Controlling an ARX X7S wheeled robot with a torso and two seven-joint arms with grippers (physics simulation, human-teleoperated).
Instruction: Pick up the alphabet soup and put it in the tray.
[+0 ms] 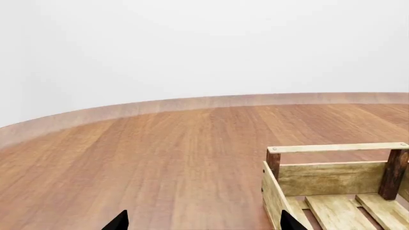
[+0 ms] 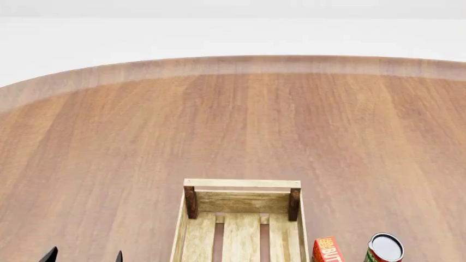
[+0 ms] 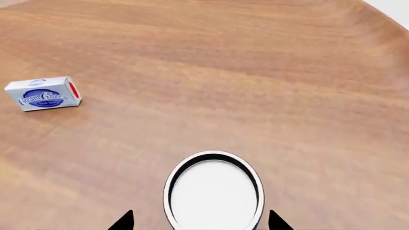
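Observation:
In the right wrist view a can with a silver-white top (image 3: pixel 214 191) stands upright, seen from above. Its label is hidden, so I cannot confirm it is the alphabet soup. My right gripper (image 3: pixel 200 221) is open, with one fingertip on each side of the can and a gap to it on both sides. The tray, a light wooden slatted crate (image 2: pixel 241 184), stands at the near middle of the table and shows empty. It also shows in the left wrist view (image 1: pixel 337 148). My left gripper (image 1: pixel 204 223) is open and empty to the left of the crate (image 2: pixel 84 256).
A red-and-green labelled can (image 2: pixel 384 248) and a red box (image 2: pixel 328 250) stand just right of the crate. A white-and-blue cream cheese box (image 3: pixel 43 94) lies on the wooden table beyond the right gripper. The round table's far edge (image 2: pixel 233 59) meets a white wall.

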